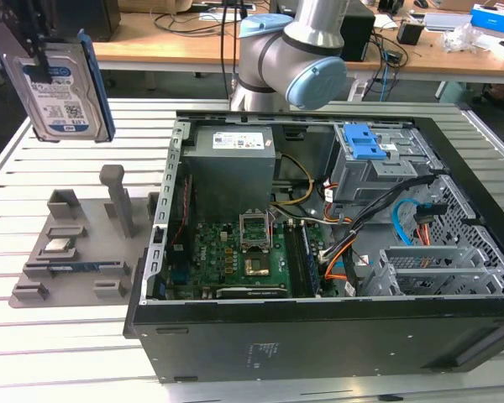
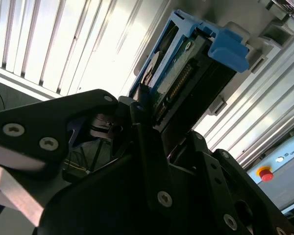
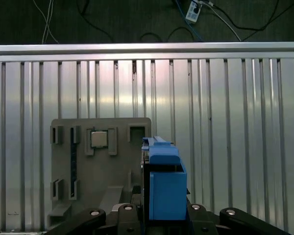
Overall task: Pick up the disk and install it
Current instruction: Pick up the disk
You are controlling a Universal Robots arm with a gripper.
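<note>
One disk point(image 1: 63, 88) (blue carrier bracket attached) hung upright, pinched by the gripper point(image 1: 39, 60), high above the grey parts holder point(image 1: 76, 264), likely to clear its posts, well apart from the open computer case point(image 1: 319, 336).

the white-and-blue label on the disk point(image 1: 60, 94) and the white sticker on the power supply point(image 1: 233, 159) carry small print, but no word can be read.

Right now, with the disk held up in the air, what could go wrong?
The gripper grips the disk high above the gray holder; a slip could drop it onto the processor chip there. Inside the open case, loose cables lie near the drive bay and might snag it.
</note>
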